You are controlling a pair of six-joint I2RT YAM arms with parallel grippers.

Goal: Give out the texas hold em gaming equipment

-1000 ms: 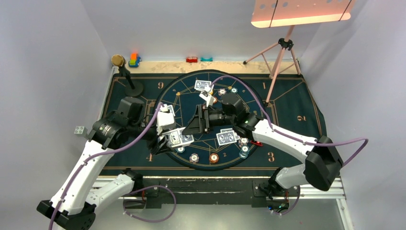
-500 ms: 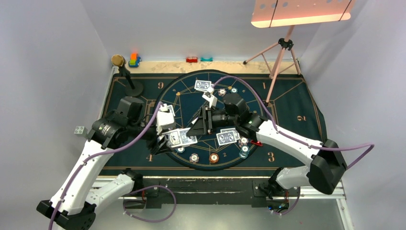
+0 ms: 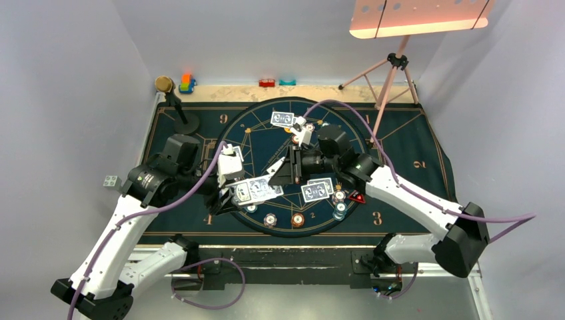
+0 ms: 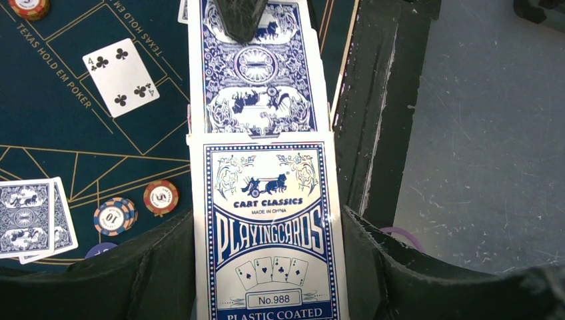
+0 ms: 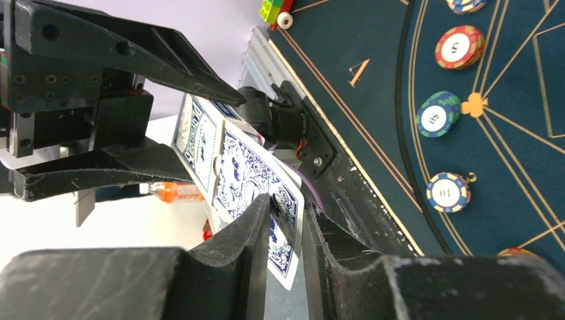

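Observation:
My left gripper (image 3: 234,195) is shut on a blue-and-white playing card box (image 3: 252,191), which fills the left wrist view (image 4: 266,227). A blue-backed card (image 4: 256,73) sticks out of the box's open end. My right gripper (image 3: 280,175) is shut on that card (image 5: 256,200), with the box (image 5: 196,130) just behind it. Face-down card pairs (image 3: 282,119) (image 3: 317,190) lie on the round poker mat. A face-up four of clubs (image 4: 121,75) lies there too. Striped chips (image 3: 270,219) (image 3: 298,219) (image 3: 340,208) and a red-black triangular marker (image 3: 358,197) sit near the mat's front.
A gold-headed microphone on a stand (image 3: 176,100) is at the back left, a pink tripod stand (image 3: 390,80) at the back right. Toy blocks (image 3: 187,83) (image 3: 268,83) lie along the far edge. More chips (image 5: 460,47) (image 5: 438,113) dot the mat.
My right gripper has drawn back to the right, sliding the card farther out of the box. The left gripper and box have stayed still.

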